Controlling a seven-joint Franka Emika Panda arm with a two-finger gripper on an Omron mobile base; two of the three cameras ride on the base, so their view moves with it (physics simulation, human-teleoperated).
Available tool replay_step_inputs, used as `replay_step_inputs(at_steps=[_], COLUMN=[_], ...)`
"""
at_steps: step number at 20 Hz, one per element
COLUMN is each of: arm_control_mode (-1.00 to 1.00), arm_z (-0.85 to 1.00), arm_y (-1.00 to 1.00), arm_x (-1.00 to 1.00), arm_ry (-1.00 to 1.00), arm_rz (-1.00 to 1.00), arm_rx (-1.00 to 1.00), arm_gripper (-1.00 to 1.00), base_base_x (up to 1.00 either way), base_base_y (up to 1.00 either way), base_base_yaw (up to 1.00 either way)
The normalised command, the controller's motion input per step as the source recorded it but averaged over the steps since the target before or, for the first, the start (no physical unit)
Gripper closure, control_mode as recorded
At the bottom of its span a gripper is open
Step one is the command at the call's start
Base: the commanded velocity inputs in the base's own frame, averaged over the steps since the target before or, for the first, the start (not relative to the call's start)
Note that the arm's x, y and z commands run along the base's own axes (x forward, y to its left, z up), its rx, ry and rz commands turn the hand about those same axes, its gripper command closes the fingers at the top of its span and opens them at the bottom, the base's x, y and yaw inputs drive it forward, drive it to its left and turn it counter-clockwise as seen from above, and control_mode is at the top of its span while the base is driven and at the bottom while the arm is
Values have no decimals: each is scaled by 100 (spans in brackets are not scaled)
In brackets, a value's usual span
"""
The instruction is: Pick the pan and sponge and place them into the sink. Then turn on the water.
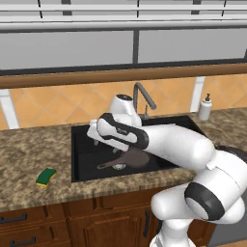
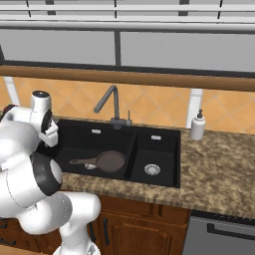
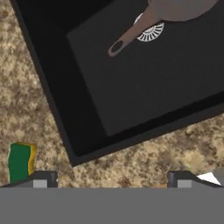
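The dark brown pan (image 1: 134, 158) (image 2: 110, 161) lies in the wide basin of the black sink (image 1: 86, 161) (image 2: 79, 143), its handle pointing left over the drain. In the hand view the pan (image 3: 177, 8) sits at the top with the sink floor (image 3: 144, 87) below it. The green and yellow sponge (image 1: 46, 176) (image 3: 19, 162) rests on the counter left of the sink. My gripper (image 3: 113, 179) (image 1: 95, 140) hovers over the sink's front left corner, open and empty, to the right of the sponge and above it.
A dark gooseneck faucet (image 1: 144, 96) (image 2: 110, 102) stands behind the sink. A white soap dispenser (image 1: 205, 107) (image 2: 198, 125) sits at the back right on the speckled granite counter (image 1: 29, 154). The narrower basin (image 2: 154, 154) holds only its drain.
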Motion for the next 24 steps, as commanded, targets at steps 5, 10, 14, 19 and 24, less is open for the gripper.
replay_step_inputs(at_steps=[5,10,14,19,24], arm_control_mode=[-100,-100,-100,-100,-100], arm_z=[0,-2,-6,0,0], arm_y=[56,60,54,35,40], arm_x=[-72,-62,-54,-5,28], arm_ry=[-15,-17,-13,-9,-2], arm_rz=[25,23,17,7,2], arm_rx=[0,0,0,0,-4], arm_gripper=[-100,-100,-100,-100,-100], base_base_x=[0,0,0,0,0], base_base_y=[0,0,0,0,0], base_base_yaw=[0,0,0,0,0])
